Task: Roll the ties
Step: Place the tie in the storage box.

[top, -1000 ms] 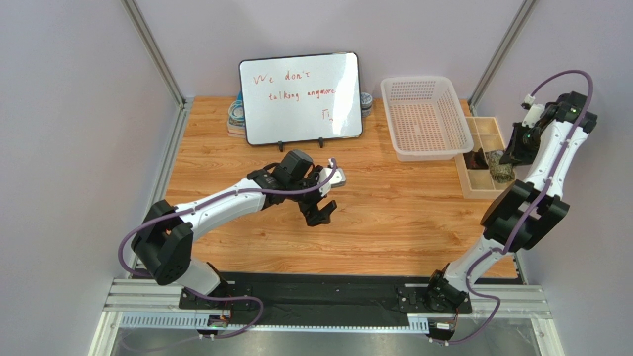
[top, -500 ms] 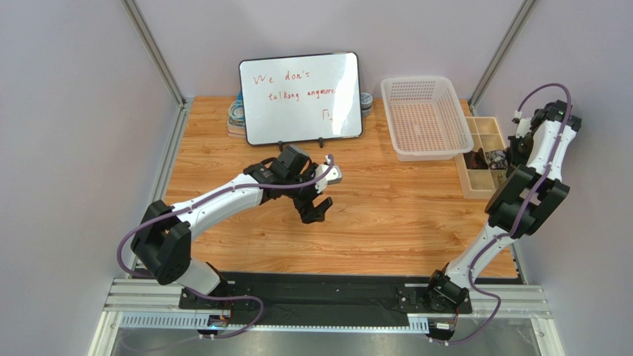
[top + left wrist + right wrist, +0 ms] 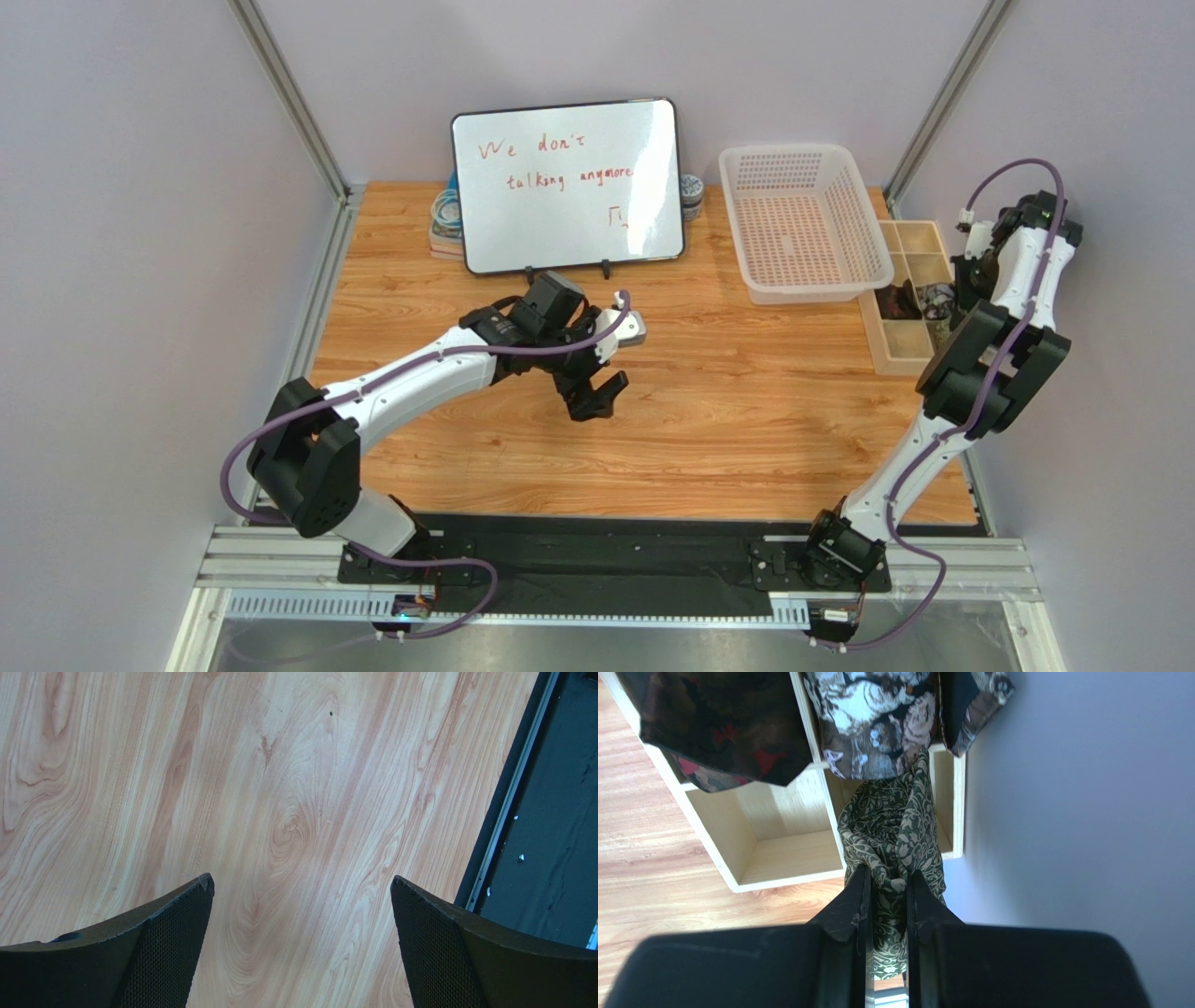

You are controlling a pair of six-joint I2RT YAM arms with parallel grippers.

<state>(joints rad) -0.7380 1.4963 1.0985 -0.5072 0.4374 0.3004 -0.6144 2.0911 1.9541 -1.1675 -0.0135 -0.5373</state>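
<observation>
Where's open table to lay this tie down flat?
Widest bare stretch: table between the left gripper, the white basket and the near edge. Left of that arm is bare too. Crowded: the back by the whiteboard, and the wooden box at right, holding ties.

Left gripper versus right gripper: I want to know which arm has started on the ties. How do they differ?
The left gripper stands wide open and holds nothing; the right gripper is shut on the olive-green patterned tie. The left gripper hovers over the wooden table near its middle; the right gripper is at the wooden compartment box by the right edge. Both are black.
</observation>
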